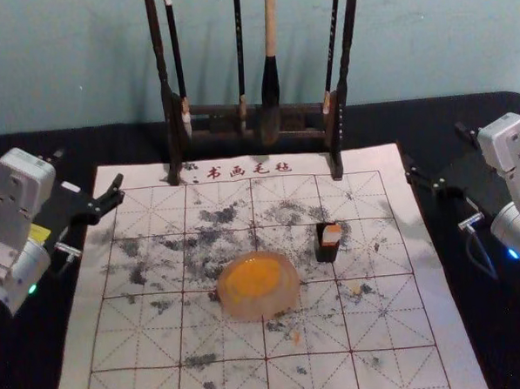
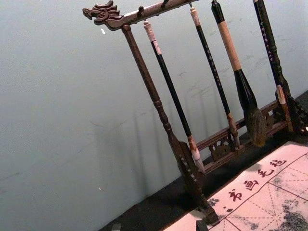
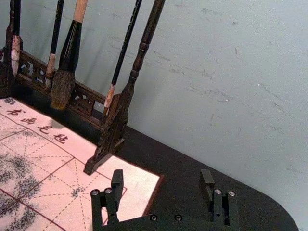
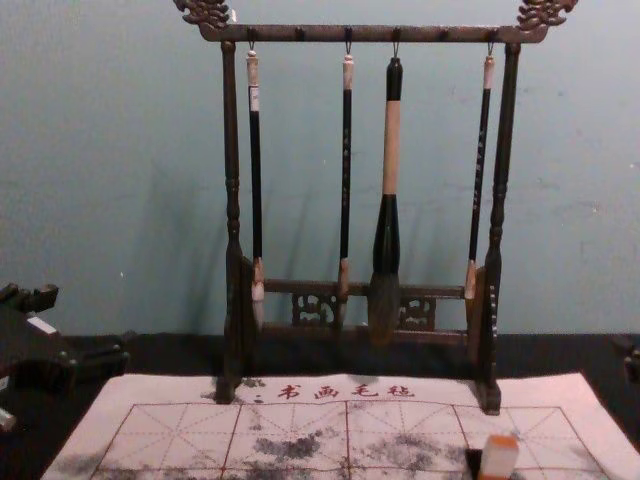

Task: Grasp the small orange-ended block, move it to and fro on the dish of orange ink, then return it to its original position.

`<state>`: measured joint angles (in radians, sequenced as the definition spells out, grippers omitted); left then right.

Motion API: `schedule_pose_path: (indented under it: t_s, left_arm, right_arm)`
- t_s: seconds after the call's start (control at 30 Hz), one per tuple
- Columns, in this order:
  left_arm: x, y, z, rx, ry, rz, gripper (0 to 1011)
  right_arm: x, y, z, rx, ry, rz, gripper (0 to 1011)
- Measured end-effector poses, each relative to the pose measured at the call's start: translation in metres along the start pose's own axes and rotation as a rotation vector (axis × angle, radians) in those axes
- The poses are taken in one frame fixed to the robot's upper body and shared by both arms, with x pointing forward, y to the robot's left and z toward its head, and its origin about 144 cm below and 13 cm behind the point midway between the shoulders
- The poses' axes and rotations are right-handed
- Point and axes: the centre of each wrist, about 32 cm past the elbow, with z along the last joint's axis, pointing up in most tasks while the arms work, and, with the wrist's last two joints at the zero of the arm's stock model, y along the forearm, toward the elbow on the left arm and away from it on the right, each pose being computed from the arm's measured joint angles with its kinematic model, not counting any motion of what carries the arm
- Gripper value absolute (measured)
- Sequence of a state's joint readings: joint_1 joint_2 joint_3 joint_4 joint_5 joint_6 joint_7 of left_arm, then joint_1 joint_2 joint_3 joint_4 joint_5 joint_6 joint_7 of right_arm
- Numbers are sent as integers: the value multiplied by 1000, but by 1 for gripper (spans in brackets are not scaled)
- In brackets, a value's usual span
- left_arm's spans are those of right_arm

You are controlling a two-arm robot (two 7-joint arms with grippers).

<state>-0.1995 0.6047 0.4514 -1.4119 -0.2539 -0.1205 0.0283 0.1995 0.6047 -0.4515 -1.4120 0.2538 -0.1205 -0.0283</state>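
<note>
Orange caps the small block (image 1: pixel 331 235), which meets a black block (image 1: pixel 325 254) rightward of and beyond the ink dish (image 1: pixel 288 300). I judge it light and stiff; I'd pinch its pale sides. Both my right gripper (image 3: pixel 161 175) and left gripper (image 1: pixel 88 168) hang empty, fingers spread, flanking the mat (image 1: pixel 384 314). Bare mat separates block from dish; the brush rack (image 4: pixel 370 34) limits reach behind.

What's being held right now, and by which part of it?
Nothing. Left gripper and right gripper are both open and empty, out at the mat's two sides; the orange-ended block is clear of both.
</note>
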Motion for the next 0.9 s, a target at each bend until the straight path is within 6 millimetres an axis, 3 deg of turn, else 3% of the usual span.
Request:
schedule_pose_path:
  t_s: [0.9]
  left_arm:
    - [0, 0, 0, 0, 0, 0, 1001]
  right_arm:
    - [0, 0, 0, 0, 0, 0, 1000]
